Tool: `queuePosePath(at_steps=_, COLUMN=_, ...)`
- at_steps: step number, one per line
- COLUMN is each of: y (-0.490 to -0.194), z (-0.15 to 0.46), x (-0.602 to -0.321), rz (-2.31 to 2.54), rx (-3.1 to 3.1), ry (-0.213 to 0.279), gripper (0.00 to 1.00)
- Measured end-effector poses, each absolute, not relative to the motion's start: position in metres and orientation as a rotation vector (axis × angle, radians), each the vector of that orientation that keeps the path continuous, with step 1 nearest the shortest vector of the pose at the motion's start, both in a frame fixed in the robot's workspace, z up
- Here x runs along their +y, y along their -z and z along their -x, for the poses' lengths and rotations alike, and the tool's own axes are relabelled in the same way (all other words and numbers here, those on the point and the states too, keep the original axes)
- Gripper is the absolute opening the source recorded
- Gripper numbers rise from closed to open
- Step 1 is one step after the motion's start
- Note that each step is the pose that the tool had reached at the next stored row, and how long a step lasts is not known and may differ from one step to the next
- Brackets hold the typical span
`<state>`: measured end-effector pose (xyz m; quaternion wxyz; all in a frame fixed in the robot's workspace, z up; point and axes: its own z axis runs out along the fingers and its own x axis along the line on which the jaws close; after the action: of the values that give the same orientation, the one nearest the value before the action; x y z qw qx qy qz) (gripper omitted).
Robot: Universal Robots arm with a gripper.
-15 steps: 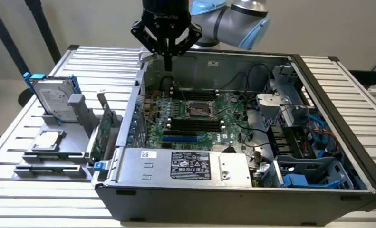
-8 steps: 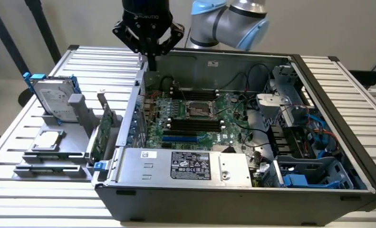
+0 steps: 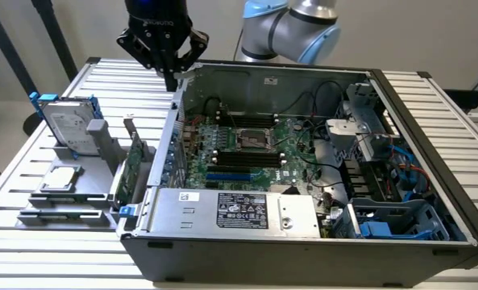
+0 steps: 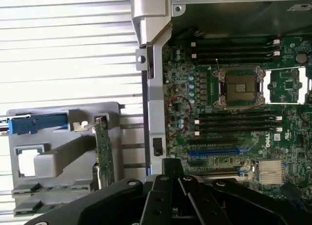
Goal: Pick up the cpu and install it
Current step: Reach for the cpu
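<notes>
The cpu [image 3: 60, 177], a small silver square chip, lies flat in a grey holder [image 3: 77, 193] on the exterior view's left, outside the case. In the wrist view the cpu [image 4: 27, 161] shows as a pale square in that holder. The dark square socket [image 3: 253, 140] sits open in the middle of the green motherboard, and the wrist view has the socket [image 4: 240, 87] too. My gripper [image 3: 171, 81] hangs shut and holding nothing above the case's back left corner, well away from the cpu. My black fingers [image 4: 171, 178] are pressed together.
An open computer case [image 3: 432, 133] fills the slatted table. A silver hard drive [image 3: 67, 124] with blue clips stands behind the cpu in the holder. A green card [image 3: 124, 175] stands upright beside the case wall. The power supply [image 3: 239, 211] lies along the front.
</notes>
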<state>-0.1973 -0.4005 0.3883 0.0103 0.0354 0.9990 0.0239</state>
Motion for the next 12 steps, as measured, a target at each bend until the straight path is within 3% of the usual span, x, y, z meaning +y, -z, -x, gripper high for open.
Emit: queuePosePath(at_steps=12, y=-0.379, z=0.252, x=-0.402, rz=-0.11, rx=3.118, ry=-0.072, gripper=0.11)
